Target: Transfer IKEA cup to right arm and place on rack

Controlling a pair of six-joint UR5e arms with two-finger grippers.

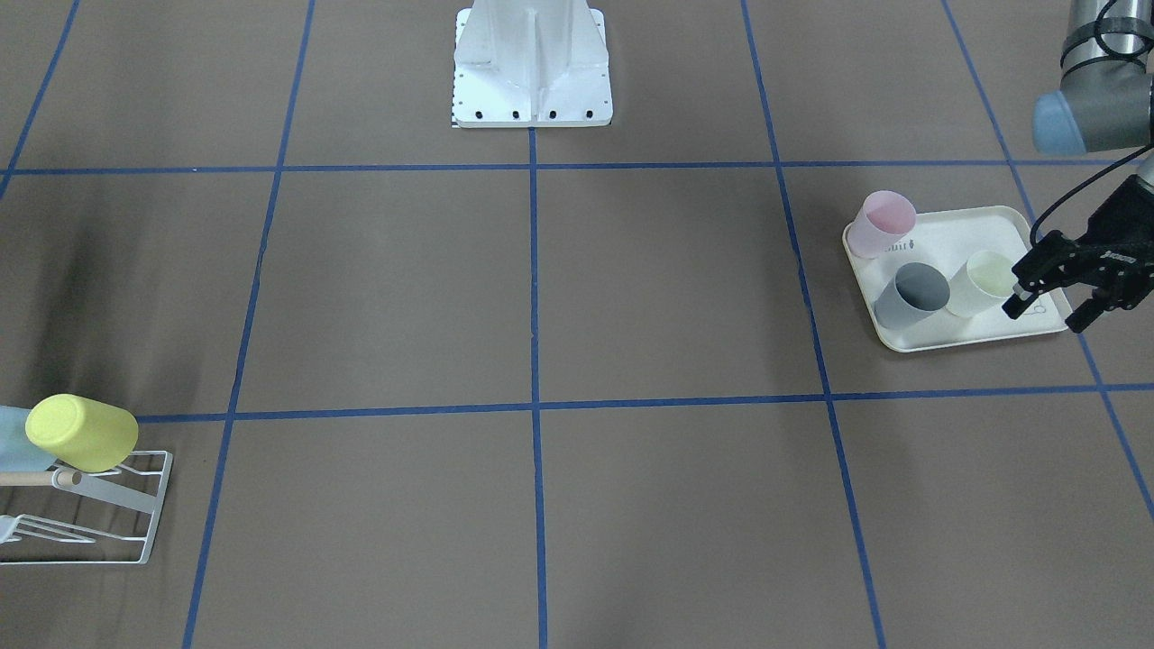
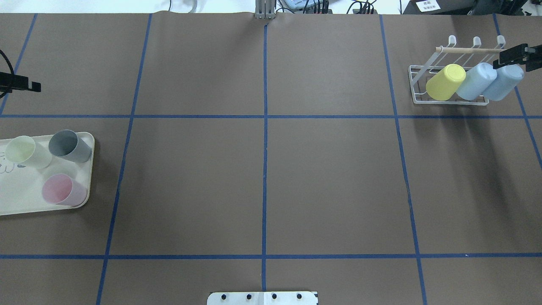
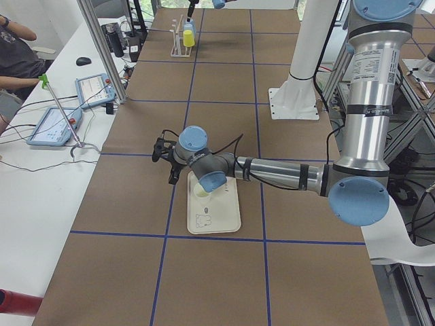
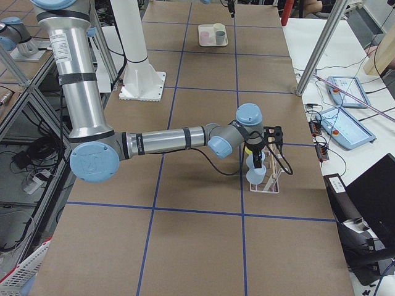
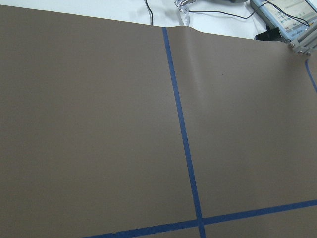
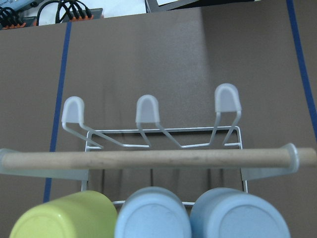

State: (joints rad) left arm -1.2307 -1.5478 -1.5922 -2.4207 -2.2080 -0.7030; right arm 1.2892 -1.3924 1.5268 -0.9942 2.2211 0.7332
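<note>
A brown table cover (image 2: 330, 178) fills the frames, split into large squares by blue tape lines (image 2: 265, 169), with the white robot pedestal (image 1: 532, 72) at top centre of the front-facing view. Along the side views runs a white bench (image 3: 41, 170) with teach pendants (image 4: 345, 92), cables and aluminium posts (image 3: 102, 47); an operator (image 3: 17, 61) sits at upper left.

At the right of the front-facing view a cream tray (image 1: 983, 338) holds a pink cup (image 1: 882, 225), a grey cup (image 1: 911, 297) and a pale green cup (image 1: 981, 284), all upright. The left gripper (image 1: 1050, 311) hangs over the tray's edge, fingers spread, holding nothing.

At upper right of the overhead view the rack (image 6: 147, 108) with its wooden dowel (image 6: 148, 158) carries a yellow cup (image 2: 445, 82) and two pale blue cups (image 2: 476, 81), tilted on the prongs. The right arm (image 4: 160, 142) reaches there; the right gripper (image 2: 514, 55) is just above the dowel's end, and it is spread wide
</note>
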